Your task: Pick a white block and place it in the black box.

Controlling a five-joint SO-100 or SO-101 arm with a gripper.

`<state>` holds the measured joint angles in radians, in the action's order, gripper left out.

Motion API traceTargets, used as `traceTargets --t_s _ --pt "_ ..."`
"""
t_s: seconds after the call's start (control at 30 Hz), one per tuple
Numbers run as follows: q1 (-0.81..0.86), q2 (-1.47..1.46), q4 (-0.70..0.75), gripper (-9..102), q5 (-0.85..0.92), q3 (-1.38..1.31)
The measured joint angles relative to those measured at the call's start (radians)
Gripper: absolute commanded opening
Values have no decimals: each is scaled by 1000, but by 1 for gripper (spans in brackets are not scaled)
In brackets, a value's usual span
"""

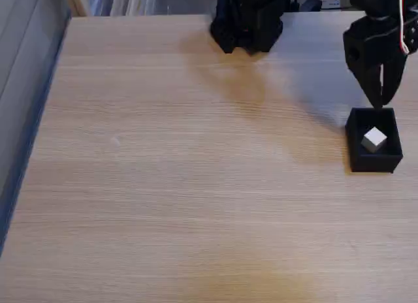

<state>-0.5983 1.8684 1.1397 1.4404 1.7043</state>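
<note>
The white block (373, 139) lies inside the black box (373, 162) near the table's right edge in the fixed view, slightly turned on the box floor. My black gripper (377, 104) hangs just above the box's far wall, pointing down. Its fingers narrow to a single point with only a thin slit between them, and nothing is held. The gripper does not touch the block.
The arm's black base (247, 22) stands at the table's far edge, in the middle. The light wooden table (183, 172) stretches wide to the left and front. A grey wall panel (19, 87) borders the left side.
</note>
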Motion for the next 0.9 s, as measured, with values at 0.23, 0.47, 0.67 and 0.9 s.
traceTargets --t_s 0.23,0.47,0.67,0.9 --pt "110 293 -77 0 103 319" --pt "296 687 -163 0 245 793" --pt "445 977 -166 0 291 1131" --pt "557 1279 -26 0 250 1364"
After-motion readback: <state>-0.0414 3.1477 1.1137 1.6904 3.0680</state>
